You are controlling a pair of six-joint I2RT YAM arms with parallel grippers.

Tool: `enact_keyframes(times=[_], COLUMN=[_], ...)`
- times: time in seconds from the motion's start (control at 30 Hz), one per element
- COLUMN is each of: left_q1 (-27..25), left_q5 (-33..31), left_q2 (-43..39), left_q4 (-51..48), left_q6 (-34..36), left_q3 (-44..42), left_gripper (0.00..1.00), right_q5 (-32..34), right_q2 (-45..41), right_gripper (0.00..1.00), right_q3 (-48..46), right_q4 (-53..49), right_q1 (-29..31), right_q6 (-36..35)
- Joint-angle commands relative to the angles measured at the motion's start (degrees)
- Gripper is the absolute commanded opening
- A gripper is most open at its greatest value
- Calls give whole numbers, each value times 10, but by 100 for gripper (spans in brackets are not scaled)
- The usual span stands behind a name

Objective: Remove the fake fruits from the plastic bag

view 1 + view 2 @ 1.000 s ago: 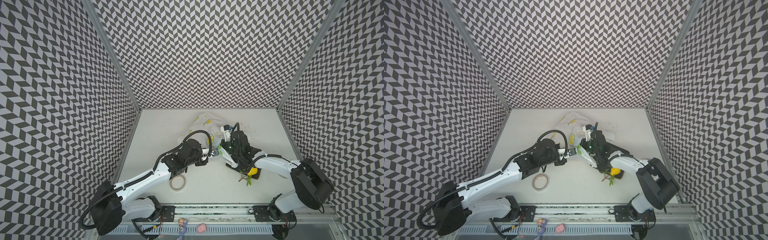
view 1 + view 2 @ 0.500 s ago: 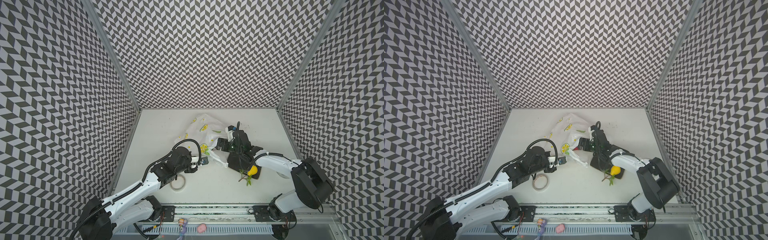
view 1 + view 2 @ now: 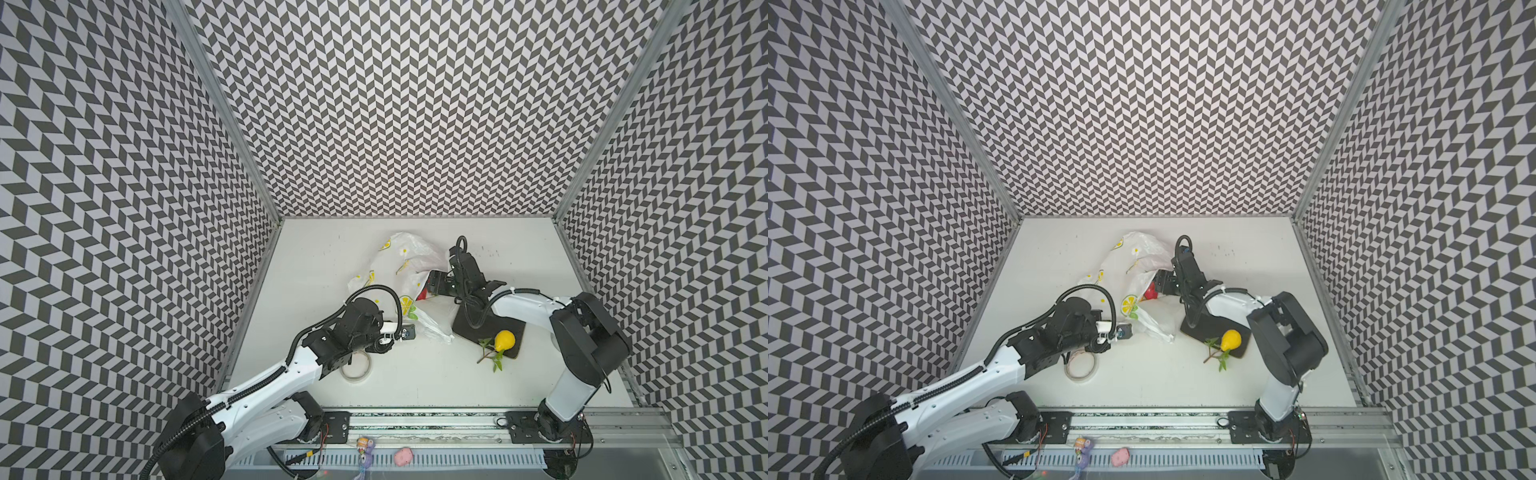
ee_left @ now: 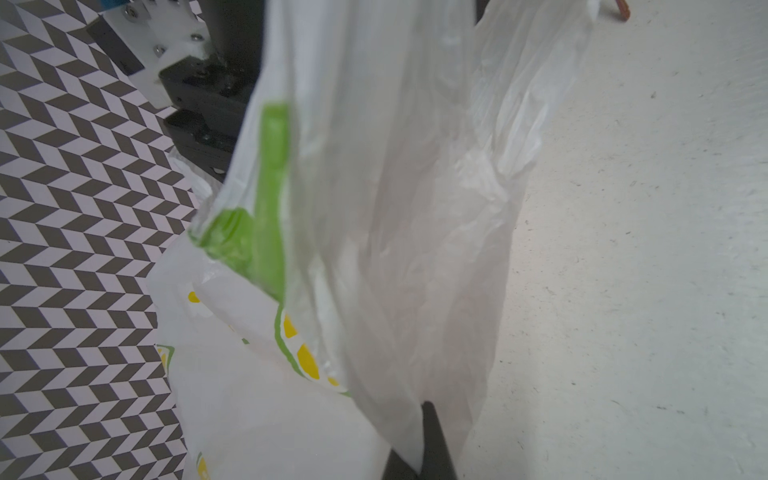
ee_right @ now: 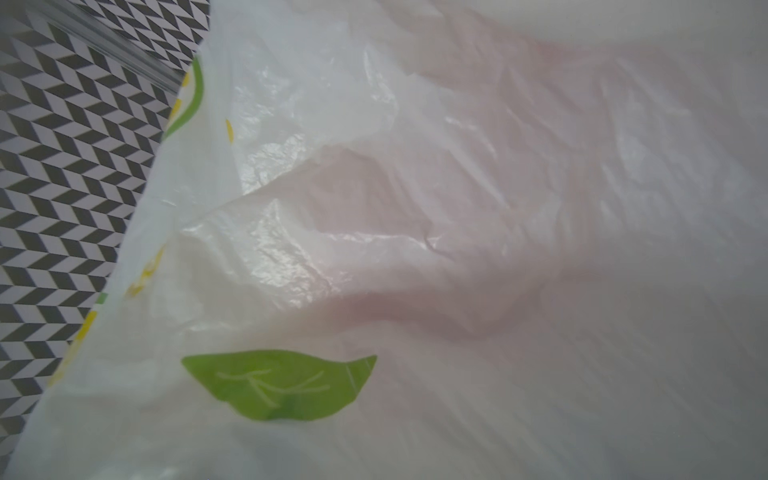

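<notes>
White bench (image 3: 436,382), chevron walls (image 3: 415,104) on three sides. Left tool (image 3: 409,332) clamped on plastic bag (image 3: 411,257); right tool (image 3: 432,286) at bag mouth, state unclear.

obst: bag (image 3: 409,266) ctr, tray (image 3: 478,334) R, tape roll (image 3: 357,376) L | free: table (image 3: 324,257) far-L

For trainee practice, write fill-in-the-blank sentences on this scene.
1. The left gripper is ____ on the bag.
2. The pear on the tray is ____.
3. A ____ fruit shows at the bag's opening.
4. The tape roll lies partly under the ____ arm.

Missing words: shut; yellow; red; left
</notes>
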Motion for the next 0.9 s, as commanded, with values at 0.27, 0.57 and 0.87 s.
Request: enact_keyframes(times=[0.27, 0.57, 0.87], left_q1=[0, 0, 1], left_q5=[5, 2, -16], left_q2=[-14, -3, 1], left_q4=[-4, 8, 33], left_q6=[22, 31, 29], left_q3=[-16, -17, -25], left_gripper=[0, 0, 0], right_q5=[48, 47, 44], right_q2=[82, 139, 95], right_gripper=[77, 74, 53], right_q3=[69, 106, 95], right_q4=[-39, -54, -68], right_q1=[0, 4, 4], right_q6=[-63, -67, -77])
